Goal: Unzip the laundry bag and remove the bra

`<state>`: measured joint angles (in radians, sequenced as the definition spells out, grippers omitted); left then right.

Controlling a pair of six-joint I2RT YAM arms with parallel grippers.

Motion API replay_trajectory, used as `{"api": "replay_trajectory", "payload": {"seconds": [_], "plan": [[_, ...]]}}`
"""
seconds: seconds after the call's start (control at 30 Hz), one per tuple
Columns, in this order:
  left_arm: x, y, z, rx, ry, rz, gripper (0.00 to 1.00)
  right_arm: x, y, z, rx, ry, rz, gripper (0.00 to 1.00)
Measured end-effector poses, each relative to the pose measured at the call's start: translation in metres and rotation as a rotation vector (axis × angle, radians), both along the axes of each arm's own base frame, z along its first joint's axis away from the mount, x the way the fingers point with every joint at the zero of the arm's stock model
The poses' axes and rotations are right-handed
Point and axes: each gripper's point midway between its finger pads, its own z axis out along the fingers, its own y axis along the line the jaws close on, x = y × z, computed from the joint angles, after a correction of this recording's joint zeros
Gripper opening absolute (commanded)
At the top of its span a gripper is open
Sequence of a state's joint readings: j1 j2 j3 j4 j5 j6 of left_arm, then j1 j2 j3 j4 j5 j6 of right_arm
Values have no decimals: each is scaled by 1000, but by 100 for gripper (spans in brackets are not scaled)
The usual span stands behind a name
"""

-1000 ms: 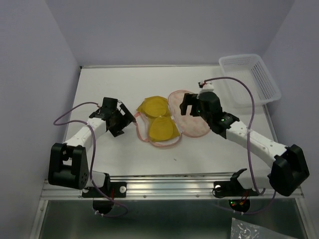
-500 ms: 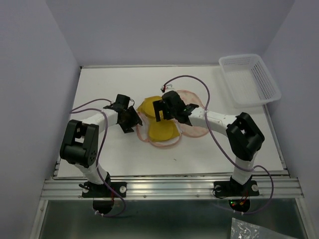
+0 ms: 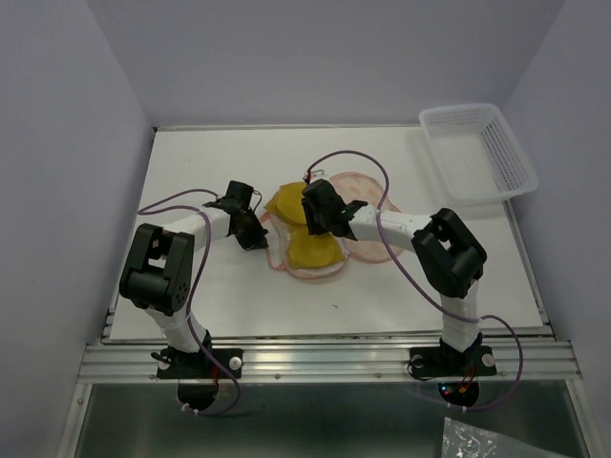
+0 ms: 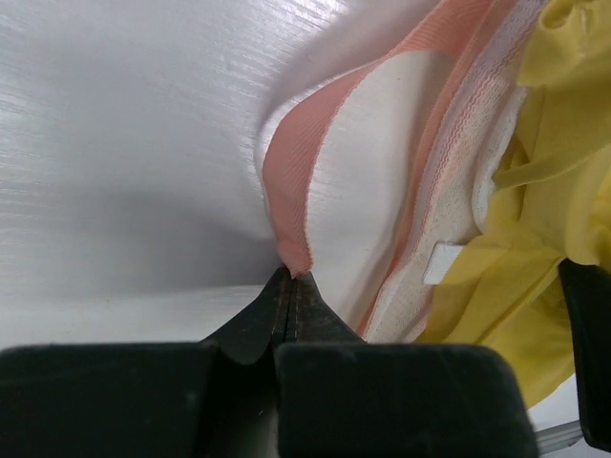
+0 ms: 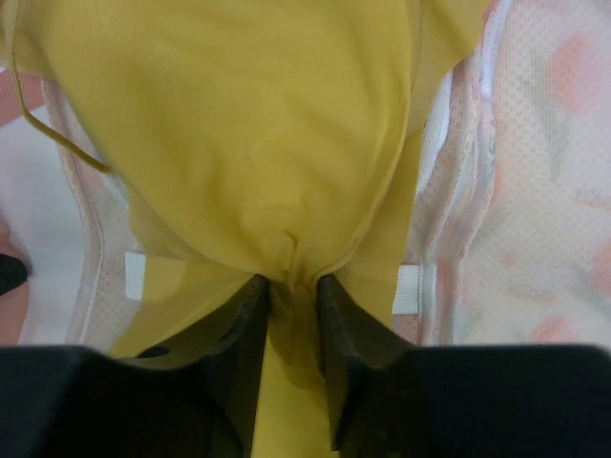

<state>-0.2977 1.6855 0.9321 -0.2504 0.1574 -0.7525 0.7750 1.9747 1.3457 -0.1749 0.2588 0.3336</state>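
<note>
The laundry bag lies unzipped in the middle of the table, its mesh flap spread to the right and its pink edging curving round the front. On its open half lies the yellow bra, both cups showing. My left gripper is at the bag's left edge; in the left wrist view it is shut on a fold of the pink edging. From the right, my right gripper reaches over the bra. Its fingers are shut on a bunched fold of the bra, with mesh beside it.
A white plastic lattice basket stands at the table's back right corner. Purple cables loop over both arms. Walls close in the table on the left, back and right.
Both arms have swung inward to the bag. The left gripper has shut on the pink edging. The right gripper has moved left over the bra and closed on its fabric.
</note>
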Motion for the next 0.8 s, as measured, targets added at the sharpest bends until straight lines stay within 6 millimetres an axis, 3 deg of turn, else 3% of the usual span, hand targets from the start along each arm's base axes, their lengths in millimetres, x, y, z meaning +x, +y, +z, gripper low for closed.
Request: {"api": "replay_trajectory", "payload": {"seconds": [0.13, 0.17, 0.33, 0.57, 0.63, 0.73, 0.77, 0.8], "plan": [[0, -1, 0, -1, 1, 3, 0, 4, -3, 3, -10, -19, -22, 10], [0, -1, 0, -2, 1, 5, 0, 4, -5, 4, -14, -25, -24, 1], [0, -1, 0, -3, 3, 12, 0, 6, -12, 35, -8, -94, -21, 1], [0, 0, 0, 2, 5, 22, 0, 13, -29, 137, 94, -284, -9, 1], [0, 1, 0, 8, 7, 25, 0, 24, -48, 163, 122, -334, -39, 1], [0, 4, 1, 26, 11, 31, 0, 51, -105, 198, 135, -416, -157, 1], [0, 6, 1, 38, 15, 35, 0, 64, -138, 210, 128, -449, -225, 1], [0, 9, 1, 52, 17, 40, 0, 70, -158, 216, 117, -469, -266, 1]]}}
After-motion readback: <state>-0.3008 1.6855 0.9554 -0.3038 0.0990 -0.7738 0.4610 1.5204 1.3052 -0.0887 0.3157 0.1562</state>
